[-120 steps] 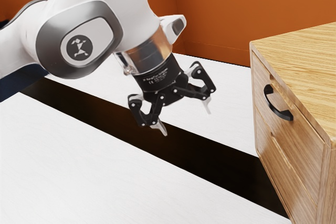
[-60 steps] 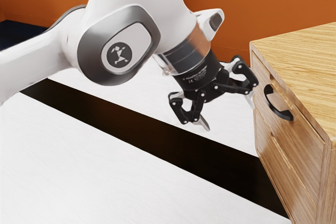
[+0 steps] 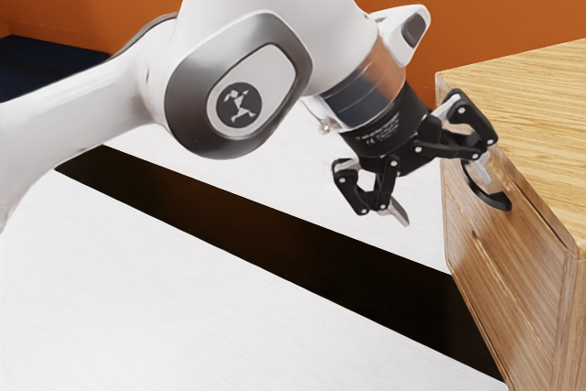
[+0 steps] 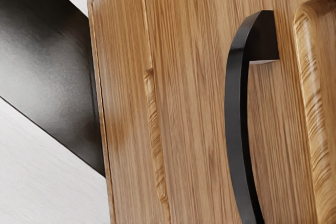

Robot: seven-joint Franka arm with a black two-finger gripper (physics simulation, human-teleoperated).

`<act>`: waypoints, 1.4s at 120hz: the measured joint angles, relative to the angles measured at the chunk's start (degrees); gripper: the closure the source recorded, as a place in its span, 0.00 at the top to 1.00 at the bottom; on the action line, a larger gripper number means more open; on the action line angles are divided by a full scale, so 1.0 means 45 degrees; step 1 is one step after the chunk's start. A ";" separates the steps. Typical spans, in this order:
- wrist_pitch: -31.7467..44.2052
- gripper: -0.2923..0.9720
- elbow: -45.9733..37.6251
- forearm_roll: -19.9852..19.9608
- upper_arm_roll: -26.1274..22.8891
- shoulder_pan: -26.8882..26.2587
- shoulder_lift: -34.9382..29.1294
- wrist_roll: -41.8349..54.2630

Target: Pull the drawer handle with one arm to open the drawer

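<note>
In the exterior view the white arm [image 3: 238,70] comes in from the upper left of the frame and reaches toward the wooden cabinet [image 3: 540,125] at the exterior view's right edge. The cabinet stands on a white tabletop [image 3: 137,299] crossed by a black band [image 3: 275,235], with an orange wall [image 3: 513,6] behind. The jaws are released and spread wide, grasping nothing. They are tilted so that one finger [image 3: 396,211] hangs low over the tabletop, short of the cabinet's front. The other finger [image 3: 475,164] is raised against the front of the top drawer [image 3: 515,219]. The drawer handle [image 3: 490,193], a black curved bar, is mounted on that drawer front in the right part of the frame. Its upper end lies right at the raised fingertip, and the rest of the bar runs down and away toward the exterior view's right, outside the span of the jaws. Whether the fingertip actually touches the bar cannot be told. The low finger is well apart from the handle. The drawer front sits flush with the cabinet's face. In the wrist view the wood-grained drawer front [image 4: 194,103] is close before the hand, with the handle [image 4: 236,129] arching off it and the black band of the tabletop beyond the cabinet's edge.
</note>
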 joint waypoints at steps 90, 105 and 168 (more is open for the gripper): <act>0.0071 0.55 -0.0014 0.0045 0.0035 0.0103 0.0353 0.0049; -0.0106 0.54 -0.0031 0.0090 0.0090 0.0085 0.0297 0.0068; -0.0674 0.54 -0.1828 0.0150 0.0572 0.0202 -0.1384 0.0175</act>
